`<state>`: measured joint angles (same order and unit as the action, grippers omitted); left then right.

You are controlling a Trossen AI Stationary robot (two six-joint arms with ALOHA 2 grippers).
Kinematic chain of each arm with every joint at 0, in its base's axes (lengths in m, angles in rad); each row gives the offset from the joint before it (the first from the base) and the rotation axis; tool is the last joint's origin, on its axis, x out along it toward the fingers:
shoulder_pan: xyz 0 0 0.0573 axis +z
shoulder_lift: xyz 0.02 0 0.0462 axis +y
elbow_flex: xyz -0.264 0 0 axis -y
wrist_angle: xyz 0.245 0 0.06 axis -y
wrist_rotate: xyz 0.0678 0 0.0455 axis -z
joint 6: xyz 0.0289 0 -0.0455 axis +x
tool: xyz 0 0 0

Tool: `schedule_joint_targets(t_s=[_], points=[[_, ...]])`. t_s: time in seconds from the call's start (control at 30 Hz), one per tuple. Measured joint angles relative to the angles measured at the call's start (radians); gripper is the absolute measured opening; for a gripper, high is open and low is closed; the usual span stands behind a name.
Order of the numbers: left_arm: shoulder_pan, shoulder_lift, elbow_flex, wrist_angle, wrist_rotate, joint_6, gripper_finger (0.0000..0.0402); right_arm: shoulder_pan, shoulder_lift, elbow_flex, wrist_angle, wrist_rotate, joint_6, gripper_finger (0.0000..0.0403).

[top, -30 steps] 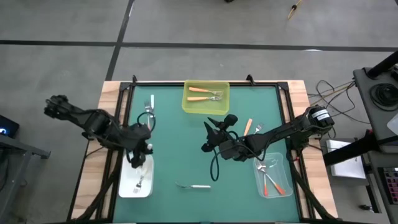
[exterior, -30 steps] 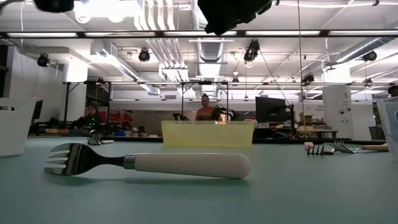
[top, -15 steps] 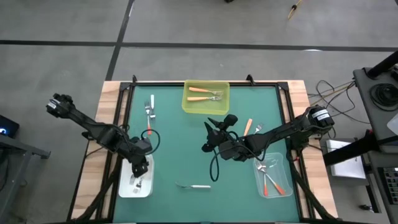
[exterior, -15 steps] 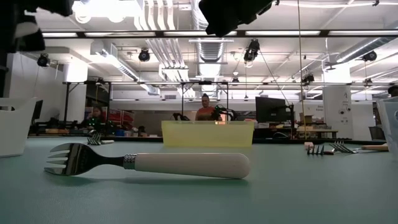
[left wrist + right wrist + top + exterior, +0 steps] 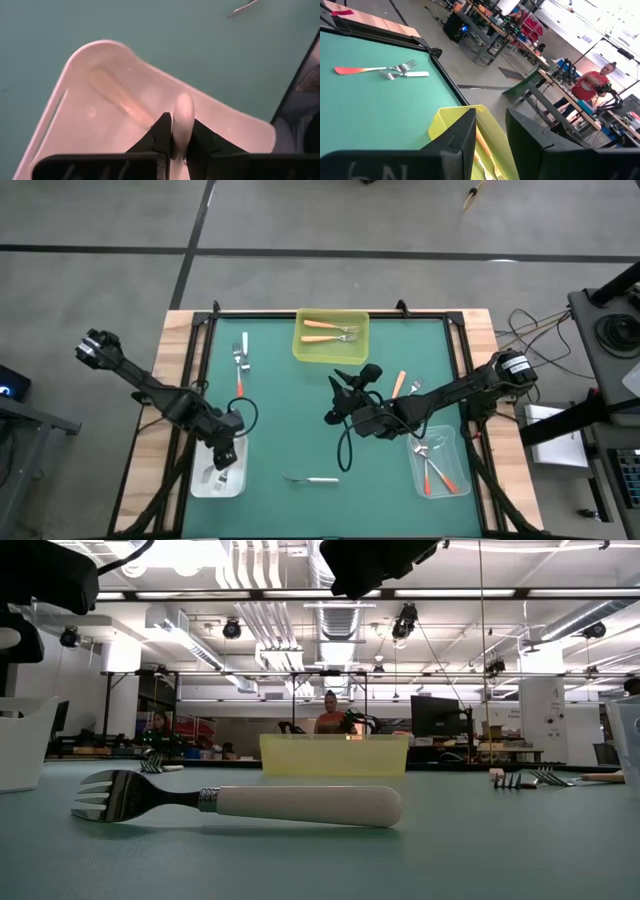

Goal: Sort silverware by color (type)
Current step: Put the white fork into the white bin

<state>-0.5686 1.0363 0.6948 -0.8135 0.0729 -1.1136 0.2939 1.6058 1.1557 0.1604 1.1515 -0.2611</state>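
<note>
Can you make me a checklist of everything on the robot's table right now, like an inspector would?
Surface: green mat.
Job's things: white bin holds forks; yellow bin holds two orange forks; clear bin holds red-orange forks; loose white fork near front.
Clutter: nothing seen.
Grippers: left gripper shut on white-handled fork over the white bin; right gripper open mid-table.
Cables: black loop under right arm.
Surroundings: people at benches behind.
</note>
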Motion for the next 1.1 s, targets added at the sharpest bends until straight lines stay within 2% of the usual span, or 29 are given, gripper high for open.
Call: schedule_joint_targets(t_s=[1.1], points=[[0.001, 0.005, -0.004, -0.026, -0.023, -0.006, 0.0029, 0.000, 0.000, 0.000, -0.001, -0.003, -0.004, 0.0110]])
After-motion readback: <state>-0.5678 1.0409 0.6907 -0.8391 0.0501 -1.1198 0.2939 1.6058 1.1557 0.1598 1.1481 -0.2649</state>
